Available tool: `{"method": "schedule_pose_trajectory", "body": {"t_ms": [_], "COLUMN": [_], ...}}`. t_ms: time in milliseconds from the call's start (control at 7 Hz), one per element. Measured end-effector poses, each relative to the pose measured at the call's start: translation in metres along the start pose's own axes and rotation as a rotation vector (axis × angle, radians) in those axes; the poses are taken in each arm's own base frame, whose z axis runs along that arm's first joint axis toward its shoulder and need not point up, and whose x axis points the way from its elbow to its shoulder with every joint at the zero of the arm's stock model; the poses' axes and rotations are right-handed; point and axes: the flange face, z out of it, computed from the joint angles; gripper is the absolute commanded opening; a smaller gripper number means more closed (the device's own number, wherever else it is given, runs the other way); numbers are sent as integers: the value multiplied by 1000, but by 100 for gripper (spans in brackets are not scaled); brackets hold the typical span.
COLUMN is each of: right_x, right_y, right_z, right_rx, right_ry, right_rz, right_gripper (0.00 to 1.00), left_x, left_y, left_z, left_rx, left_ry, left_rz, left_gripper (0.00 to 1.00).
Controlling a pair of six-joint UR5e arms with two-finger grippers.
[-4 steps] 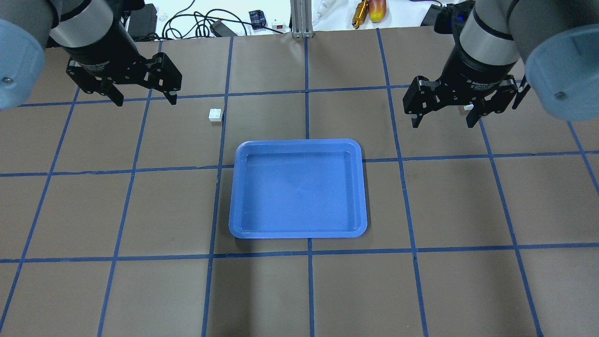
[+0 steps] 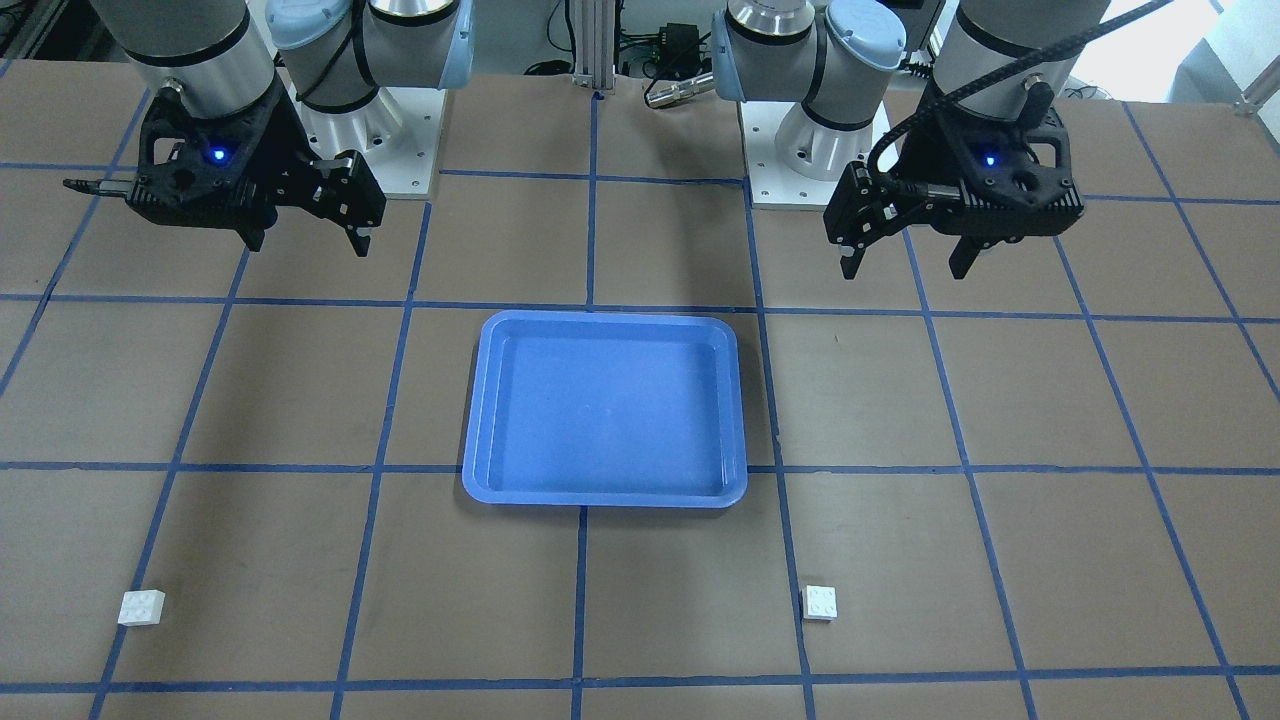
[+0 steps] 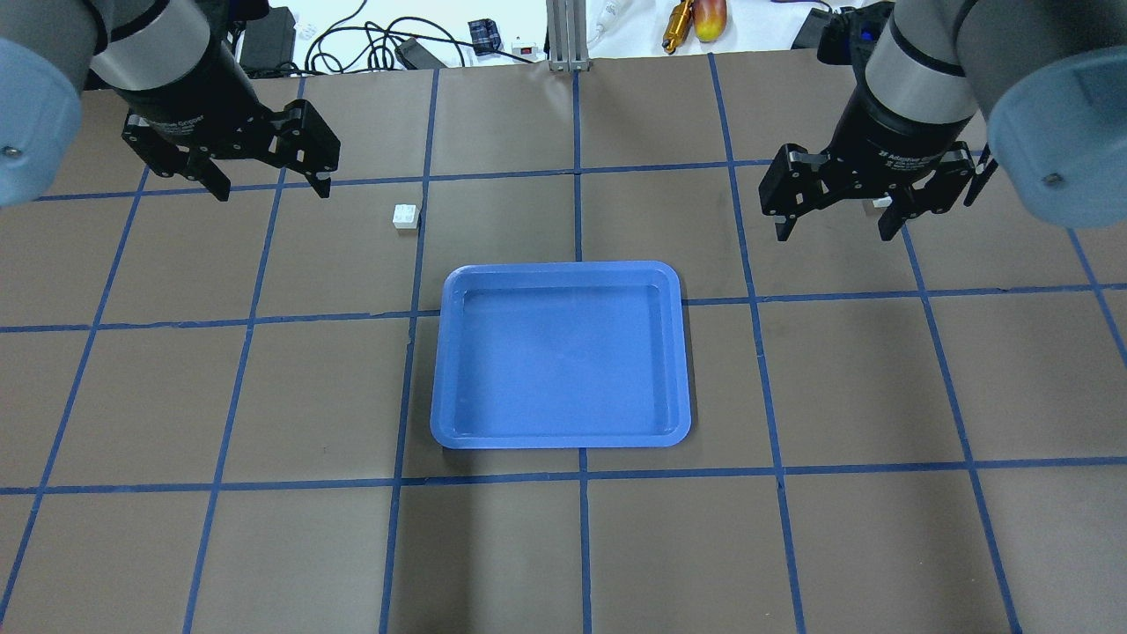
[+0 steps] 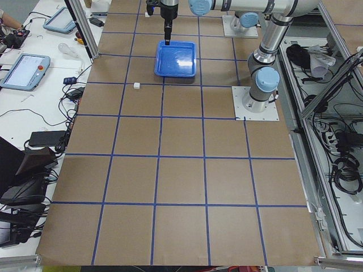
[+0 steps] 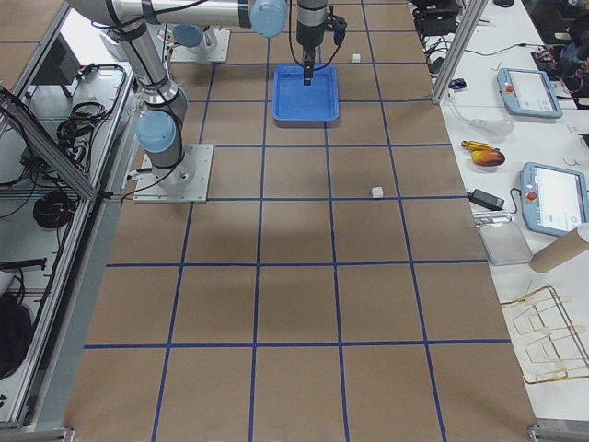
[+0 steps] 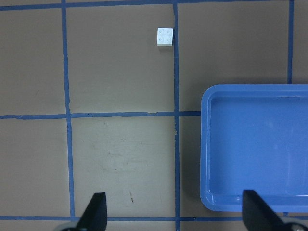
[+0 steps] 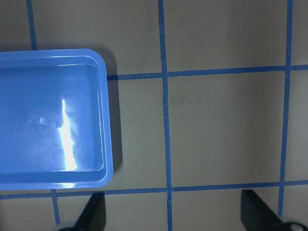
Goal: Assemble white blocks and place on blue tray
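The blue tray (image 3: 561, 439) lies empty mid-table, also in the front view (image 2: 600, 497). One white block (image 3: 405, 217) sits on the table beyond the tray's far left corner, also in the front view (image 2: 820, 602) and the left wrist view (image 6: 165, 36). The other white block (image 2: 141, 607) sits far right, mostly hidden behind my right gripper in the overhead view (image 3: 880, 202). My left gripper (image 3: 271, 187) is open and empty, hovering left of the first block. My right gripper (image 3: 833, 231) is open and empty, hovering above the table near the second block.
Blue tape lines grid the brown table. Cables, a power brick and small tools (image 3: 696, 22) lie beyond the far edge. The two arm bases (image 2: 360, 130) stand at the robot's side. The tray's rim shows in both wrist views (image 6: 204, 144) (image 7: 109, 120).
Both arms have stayed practically still. Blocks and tray have not moved. Both grippers stay open.
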Motion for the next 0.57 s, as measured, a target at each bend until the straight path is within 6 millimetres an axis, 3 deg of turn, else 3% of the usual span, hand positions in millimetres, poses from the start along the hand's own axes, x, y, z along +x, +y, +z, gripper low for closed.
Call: {"method": "schedule_pose_trajectory", "body": {"t_ms": [143, 571], "right_x": [0, 9], "right_y": [0, -5], "right_z": [0, 2], "right_rx": [0, -1], "right_ry": [-1, -6], "right_rz": [0, -45], "right_gripper": [100, 100], "left_x": [0, -3], "left_y": [-13, -82], "left_z": [16, 107], "left_rx": [-13, -54], "left_ry": [8, 19], "left_rz": [0, 49], "left_gripper": [100, 100]}}
